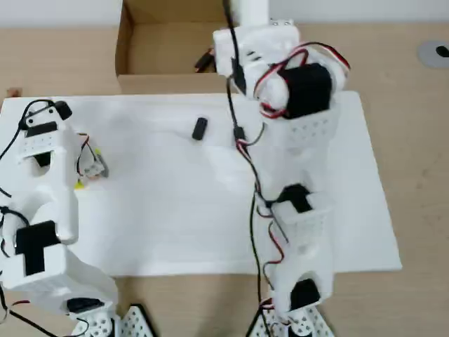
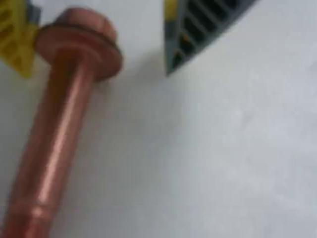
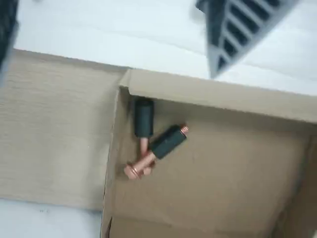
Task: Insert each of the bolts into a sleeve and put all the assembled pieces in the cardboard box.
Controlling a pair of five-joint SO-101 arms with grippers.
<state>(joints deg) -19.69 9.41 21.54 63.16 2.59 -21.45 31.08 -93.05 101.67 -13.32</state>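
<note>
The cardboard box (image 3: 208, 94) is plain brown board, matte, open at the top, and set on the wood-grain desk (image 1: 414, 140) at the far edge of a white sheet (image 1: 168, 210). Two assembled pieces (image 3: 168, 141) are seen inside the box, close to one side wall near a corner. Each is a copper-coloured bolt pushed through a matte black cylindrical sleeve. One is laid roughly along the wall and the other is crossed at an angle, with its copper tip showing past the sleeve. The flanged heads are close together. A loose sleeve (image 1: 200, 128), a short black tube, is seen on the sheet just in front of the box. A bare bolt (image 2: 59, 129) is laid flat on the sheet well away from the box, by the left arm. It has a smooth glossy copper shank and a round flange, but the head shape is blurred. The left pincer (image 2: 96, 74) is spread wide with nothing gripped. The bolt head is between its fingers, at the yellow finger (image 2: 12, 34); contact cannot be told. The ribbed dark finger (image 2: 198, 29) is apart from the bolt. The right pincer (image 3: 109, 54) is held above the box's edge, released and empty.
</note>
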